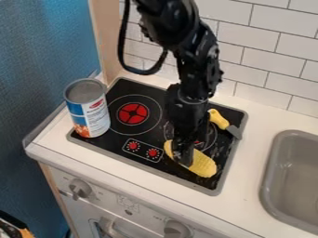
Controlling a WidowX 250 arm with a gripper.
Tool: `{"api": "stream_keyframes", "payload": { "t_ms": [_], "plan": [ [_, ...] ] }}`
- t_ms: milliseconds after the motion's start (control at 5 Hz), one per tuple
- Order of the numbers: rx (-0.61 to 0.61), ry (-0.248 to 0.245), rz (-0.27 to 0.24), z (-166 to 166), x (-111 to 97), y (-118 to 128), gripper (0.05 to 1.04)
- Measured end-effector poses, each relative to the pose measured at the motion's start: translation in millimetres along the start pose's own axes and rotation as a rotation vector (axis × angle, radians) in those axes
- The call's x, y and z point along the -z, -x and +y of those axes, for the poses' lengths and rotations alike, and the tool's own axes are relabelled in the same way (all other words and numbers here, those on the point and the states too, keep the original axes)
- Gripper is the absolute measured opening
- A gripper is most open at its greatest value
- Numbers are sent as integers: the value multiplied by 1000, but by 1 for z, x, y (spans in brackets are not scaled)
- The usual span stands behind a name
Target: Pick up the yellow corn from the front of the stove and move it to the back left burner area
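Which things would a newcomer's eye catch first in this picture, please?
First, probably the black robot arm, coming from the top, its gripper down at the left end of a yellow corn cob on the black cooktop. Then the large can on the left, and the red burner markings.

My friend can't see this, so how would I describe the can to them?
On the white counter, find the black stovetop. At its left edge, beside the left burner, stands the can: tall, blue and white, while the yellow-handled tool lies down.
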State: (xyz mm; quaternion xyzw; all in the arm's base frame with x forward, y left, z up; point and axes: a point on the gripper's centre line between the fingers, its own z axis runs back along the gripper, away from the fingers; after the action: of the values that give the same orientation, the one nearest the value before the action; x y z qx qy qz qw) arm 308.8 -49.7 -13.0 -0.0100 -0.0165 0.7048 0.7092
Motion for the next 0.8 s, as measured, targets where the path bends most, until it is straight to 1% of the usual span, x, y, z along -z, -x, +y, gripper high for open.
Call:
{"api": "stream_keyframes", "payload": {
  "t_ms": [200, 400, 600, 800],
  "plan": [
    [21, -61, -33, 5, 13, -4, 1001],
    [57, -80, -4, 3, 21, 1, 1001],
    [80, -75, 6, 3, 26, 2, 966],
    [86, -61, 7, 2, 28, 3, 698]
  ]
}}
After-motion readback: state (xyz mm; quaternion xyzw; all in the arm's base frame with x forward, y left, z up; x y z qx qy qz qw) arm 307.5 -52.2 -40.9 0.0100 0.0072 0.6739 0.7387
